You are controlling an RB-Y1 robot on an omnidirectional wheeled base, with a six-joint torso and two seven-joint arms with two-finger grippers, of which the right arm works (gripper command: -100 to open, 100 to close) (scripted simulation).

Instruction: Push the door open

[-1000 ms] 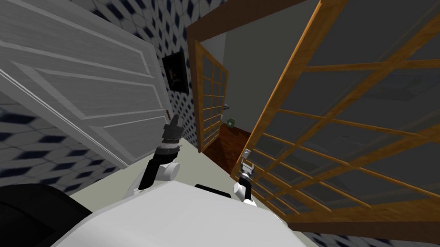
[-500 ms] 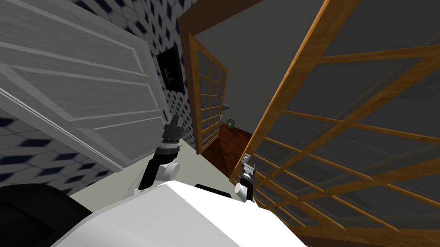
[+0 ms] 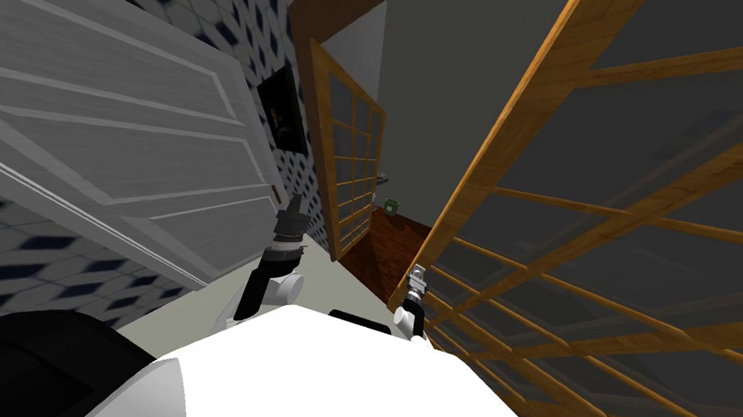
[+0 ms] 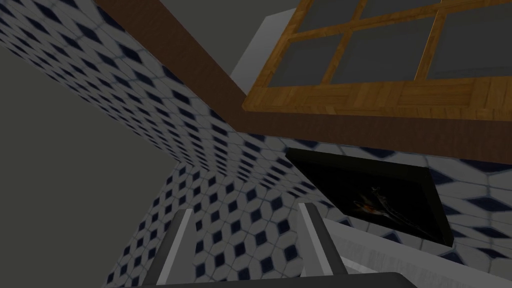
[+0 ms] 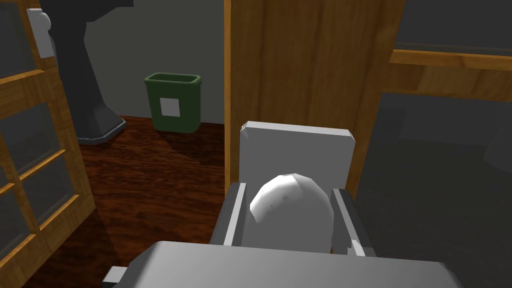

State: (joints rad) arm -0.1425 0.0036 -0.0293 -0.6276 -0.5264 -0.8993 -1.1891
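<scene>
A wooden door leaf with dark glass panes (image 3: 477,168) stands ajar on my right. Its pale round knob (image 5: 291,212) sits on a grey plate (image 5: 297,145) at the wooden stile (image 5: 310,65). My right gripper (image 3: 417,274) (image 5: 289,189) is at that edge, and its fingers press the knob's two sides. A second paned leaf (image 3: 324,151) stands open farther off on the left. My left gripper (image 3: 293,205) (image 4: 245,215) is raised near the patterned wall, open, with nothing between its fingers.
A white panelled door (image 3: 124,146) and a dark picture (image 3: 283,116) line the wall on my left. Beyond the doorway lie a dark wooden floor (image 5: 160,165), a green bin (image 5: 172,102) and a dark pedestal (image 5: 85,90).
The whole head view has shifted, so I have moved slightly. My right gripper's fingers have drawn in around the knob. The left arm keeps its pose.
</scene>
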